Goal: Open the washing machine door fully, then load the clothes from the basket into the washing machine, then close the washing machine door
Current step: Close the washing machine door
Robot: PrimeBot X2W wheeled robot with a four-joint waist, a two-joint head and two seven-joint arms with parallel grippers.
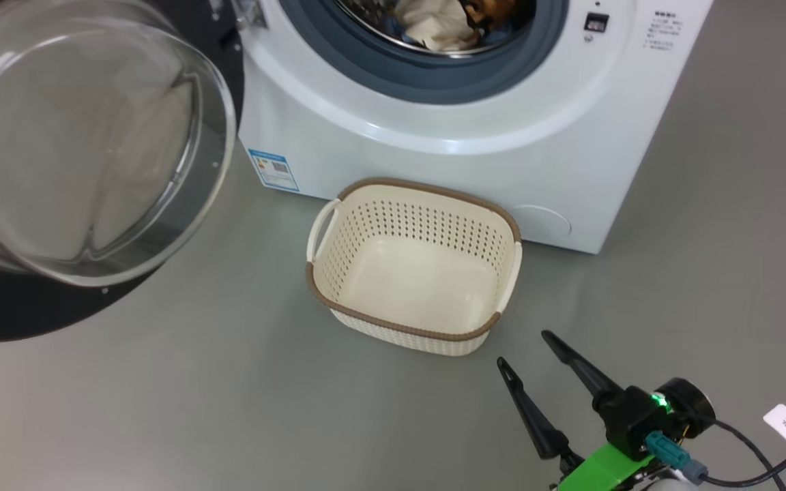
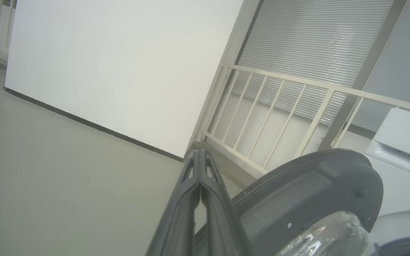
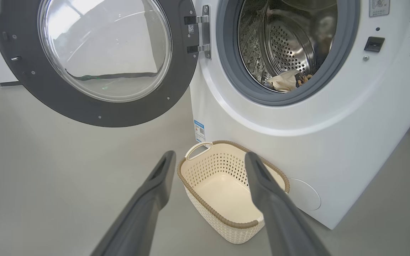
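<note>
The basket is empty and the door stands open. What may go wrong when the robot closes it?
The clothes lie near the front of the drum; the closing door might pinch them against the gasket. The left gripper, fingers shut, sits beside the door's rim; a push there may slip off.

Your right gripper (image 1: 524,348) stands wide open and empty, its two long dark fingers (image 1: 580,368) splayed in a V. Just behind the finger bases sits the black wrist block (image 1: 628,412) with a green light (image 1: 659,400) lit, and behind that a bright green link (image 1: 601,470). Your left gripper (image 2: 199,153) is closed and empty, fingertips pressed together, with a thin slit between the fingers lower down.
</note>
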